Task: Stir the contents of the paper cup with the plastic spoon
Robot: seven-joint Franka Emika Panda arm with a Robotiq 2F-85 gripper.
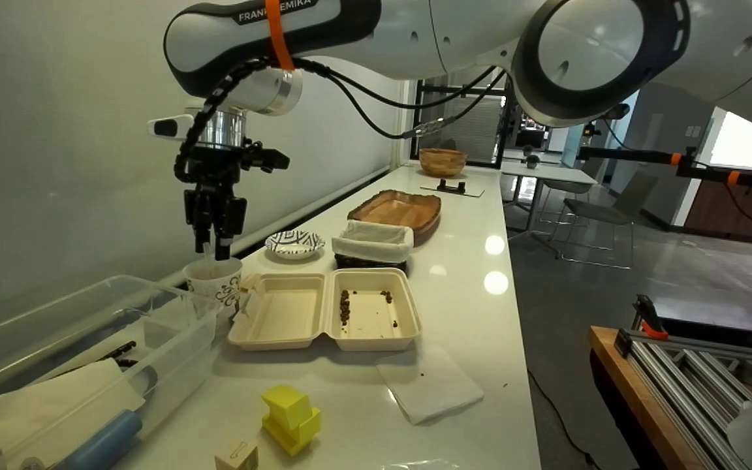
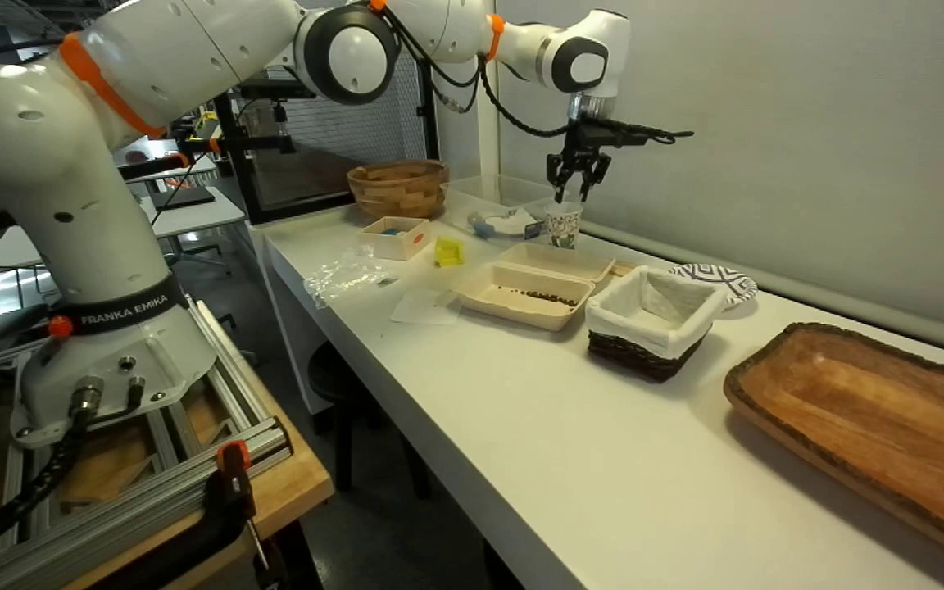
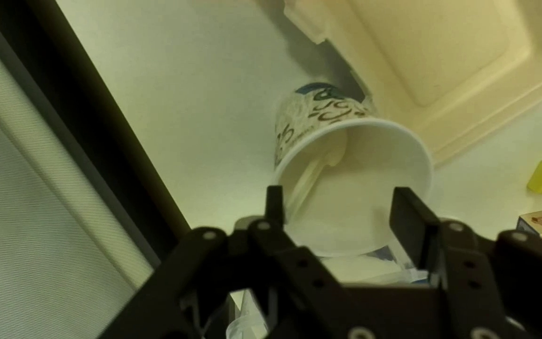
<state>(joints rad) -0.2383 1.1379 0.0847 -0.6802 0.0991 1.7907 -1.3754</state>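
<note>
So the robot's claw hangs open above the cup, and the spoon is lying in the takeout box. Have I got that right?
Not quite: the spoon isn't in the takeout box. The wrist view shows it inside the cup. The claw does hang open above the cup, as you say.

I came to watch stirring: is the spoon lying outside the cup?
No, the wrist view shows the spoon reaching down into the cup.
</note>
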